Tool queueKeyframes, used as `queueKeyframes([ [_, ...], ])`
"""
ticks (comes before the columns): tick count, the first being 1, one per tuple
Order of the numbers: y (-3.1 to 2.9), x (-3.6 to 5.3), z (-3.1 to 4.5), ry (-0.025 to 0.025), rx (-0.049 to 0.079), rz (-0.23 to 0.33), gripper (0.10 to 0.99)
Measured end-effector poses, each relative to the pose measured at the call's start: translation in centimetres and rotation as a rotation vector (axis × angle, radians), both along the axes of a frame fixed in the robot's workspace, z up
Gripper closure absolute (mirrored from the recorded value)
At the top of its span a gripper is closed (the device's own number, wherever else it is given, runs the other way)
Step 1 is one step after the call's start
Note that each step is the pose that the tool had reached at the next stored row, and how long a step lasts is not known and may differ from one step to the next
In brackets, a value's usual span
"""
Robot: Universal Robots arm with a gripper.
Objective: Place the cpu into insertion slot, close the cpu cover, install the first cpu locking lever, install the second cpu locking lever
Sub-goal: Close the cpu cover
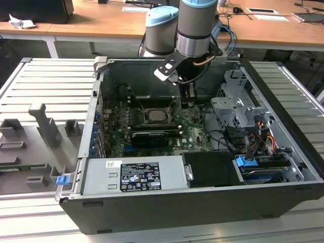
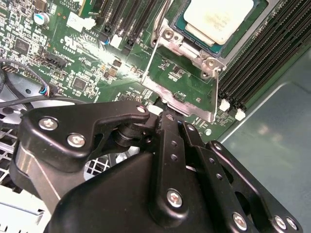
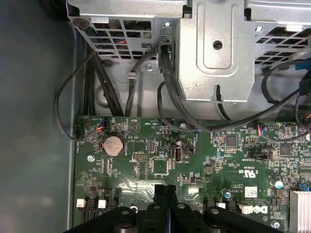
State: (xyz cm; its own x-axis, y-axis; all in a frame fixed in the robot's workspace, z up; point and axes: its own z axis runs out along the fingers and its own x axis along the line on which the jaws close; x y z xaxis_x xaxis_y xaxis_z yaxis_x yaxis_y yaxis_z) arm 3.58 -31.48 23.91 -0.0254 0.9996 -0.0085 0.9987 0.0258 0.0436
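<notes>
The arm reached down into an open computer case [image 1: 167,207] that lay on its side on a ribbed metal worktop [image 1: 50,86]. The hand [image 1: 188,101] hung low over the green circuit board [image 3: 146,145]. Its fingers [image 3: 160,191] were pressed together in the first wrist view, with nothing visible between them.

The chip [image 2: 218,19] lay flat in the socket [image 2: 187,48] just ahead of the hand, pale metal face up, with a thin green border showing around it. The cover [image 2: 194,110] was not down over the chip. It stood tipped back towards the hand, and board showed through its cut-out middle. In the second wrist view the hand [image 2: 165,114] had its tips right at the cover's free edge; whether they touched it could not be told. A thin wire lever [image 2: 154,48] ran along one side of the socket and a second lever [image 2: 215,92] along the other, both raised off the frame. Long black memory slots [image 2: 262,53] flanked the socket.

On the hand's other side sat a grey metal drive cage [image 3: 216,48] with black cables [image 3: 165,87] looping below it, and a coin battery [image 3: 113,144] on the board.
</notes>
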Motion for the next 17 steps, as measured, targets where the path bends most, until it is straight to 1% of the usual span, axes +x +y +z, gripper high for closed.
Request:
queueKeyframes([
  [3, 0.00, -0.26, -0.02, 0.0000, 0.000, 0.000, 0.980],
  [17, 0.00, -0.92, -0.05, 0.0000, 0.000, 0.000, 0.980],
])
